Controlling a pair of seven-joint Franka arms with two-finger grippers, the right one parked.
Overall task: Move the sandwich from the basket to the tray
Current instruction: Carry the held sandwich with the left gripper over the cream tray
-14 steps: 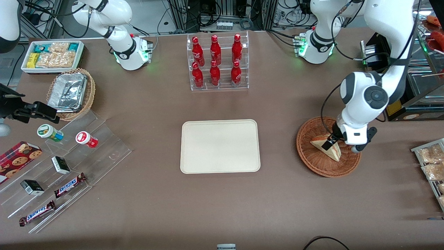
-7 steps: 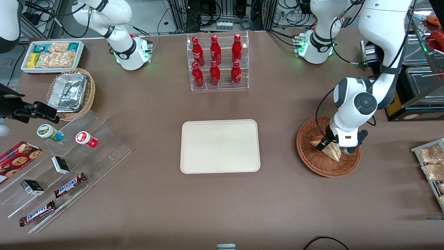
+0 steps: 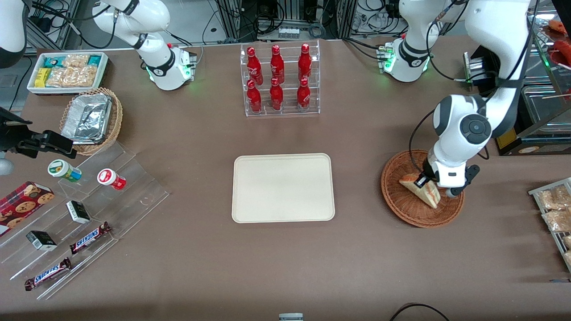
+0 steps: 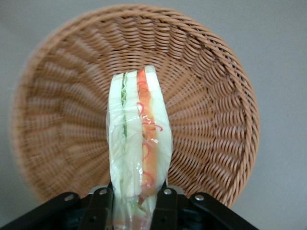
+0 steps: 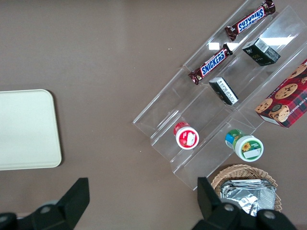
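Desk [image 3: 285, 263] of brown carries everything, largest first: the cream tray [image 3: 283, 187] lies bare at its middle. Toward the working arm's end sits the reddish-brown basket [image 3: 403, 207], and in it the sandwich [image 3: 421, 191], wrapped in clear film, is pinched at its narrow end between the claw [image 3: 424, 182] fingers [image 4: 101, 207], its layered edge standing up over the weave. A clear rack [image 3: 281, 80] farther from the front camera holds six red bottles [image 3: 276, 94]. Toward the parked arm's end, a tan wicker basket [image 3: 113, 121] holds foil containers [image 3: 87, 117], and a white bin [image 3: 68, 70] holds snack packets. Two bars on the clear steps read "SNICKERS" [image 3: 89, 237].
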